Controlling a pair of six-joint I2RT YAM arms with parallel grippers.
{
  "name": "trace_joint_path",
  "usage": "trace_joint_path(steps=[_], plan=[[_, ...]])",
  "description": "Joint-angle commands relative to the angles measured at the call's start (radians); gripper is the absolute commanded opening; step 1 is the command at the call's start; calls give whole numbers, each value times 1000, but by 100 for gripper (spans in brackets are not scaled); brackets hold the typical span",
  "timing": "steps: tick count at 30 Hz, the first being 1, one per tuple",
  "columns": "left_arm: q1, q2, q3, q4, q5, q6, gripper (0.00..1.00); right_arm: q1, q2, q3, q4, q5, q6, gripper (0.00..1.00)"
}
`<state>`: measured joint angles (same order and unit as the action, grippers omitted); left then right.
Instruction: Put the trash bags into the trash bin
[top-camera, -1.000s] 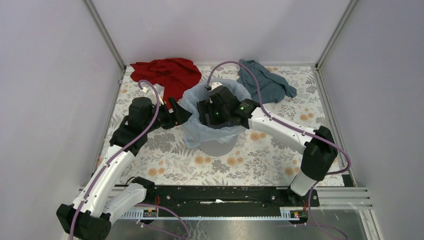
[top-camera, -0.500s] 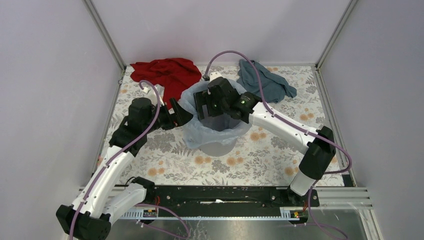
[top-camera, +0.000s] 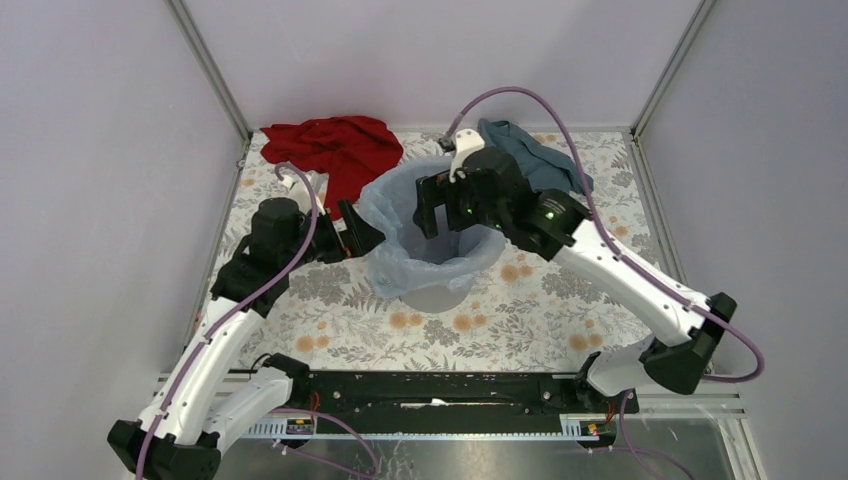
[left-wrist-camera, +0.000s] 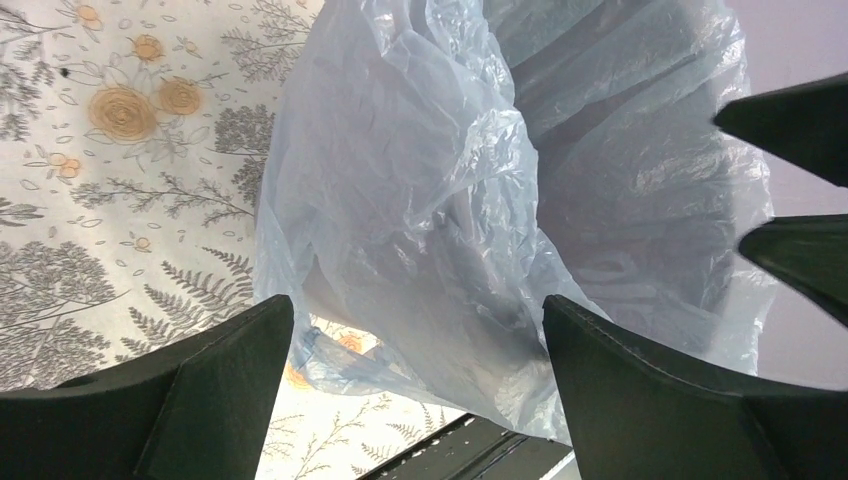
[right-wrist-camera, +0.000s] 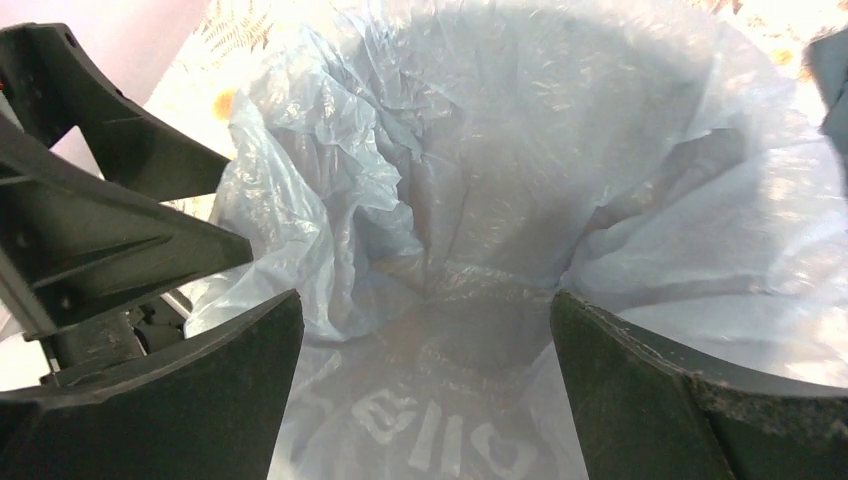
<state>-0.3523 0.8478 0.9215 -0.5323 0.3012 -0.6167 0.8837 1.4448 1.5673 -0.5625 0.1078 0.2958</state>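
Note:
The pale blue trash bag (top-camera: 398, 262) lines the grey trash bin (top-camera: 437, 295), its film folded out over the rim and hanging down the left side. My left gripper (top-camera: 362, 232) stands open just left of the bin. In the left wrist view the draped bag (left-wrist-camera: 430, 200) lies beyond the open left gripper (left-wrist-camera: 415, 305), with nothing pinched. My right gripper (top-camera: 437, 212) hovers open over the bin's mouth. The right wrist view looks down past the open right gripper (right-wrist-camera: 425, 298) onto the bag (right-wrist-camera: 520, 150) inside, and the bin's floor (right-wrist-camera: 450, 430) shows through the film.
A red cloth (top-camera: 335, 145) lies at the back left and a teal-blue cloth (top-camera: 535, 160) at the back right, both close behind the bin. The floral tabletop (top-camera: 520, 320) is walled by pale lavender panels. A black rail (top-camera: 430, 390) runs along the near edge.
My right gripper has risen out of the bin toward the back right, and its elbow has swung right. The left arm has barely shifted beside the bag.

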Motion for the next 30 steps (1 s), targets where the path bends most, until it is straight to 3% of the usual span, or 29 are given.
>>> trace_joint_path(steps=[1, 5, 8, 10, 12, 15, 17, 20, 27, 30], plan=[[-2, -28, 96, -49, -72, 37, 99, 5, -87, 20, -45, 80, -45, 100], [-1, -66, 173, -125, -192, 54, 99, 6, -194, 20, -77, 231, -79, 100], [-2, -102, 215, -148, -263, 53, 99, 5, -295, -76, -61, 318, -75, 98], [-2, -122, 227, -149, -292, 47, 99, -7, -362, -146, -44, 335, -52, 91], [-2, -134, 229, -142, -298, 41, 99, -51, -401, -220, -8, 279, -21, 84], [-2, -134, 235, -132, -298, 35, 99, -198, -415, -293, 29, 76, 46, 78], [-1, -128, 244, -133, -289, 33, 99, -285, -415, -324, 56, -62, 75, 78], [-2, -120, 252, -131, -261, 31, 99, -296, -414, -357, 95, -174, 99, 88], [-2, -110, 284, -152, -219, 30, 99, -298, -415, -440, 136, -251, 145, 88], [-2, -117, 284, -152, -221, 29, 99, -298, -397, -473, 179, -351, 176, 91]])
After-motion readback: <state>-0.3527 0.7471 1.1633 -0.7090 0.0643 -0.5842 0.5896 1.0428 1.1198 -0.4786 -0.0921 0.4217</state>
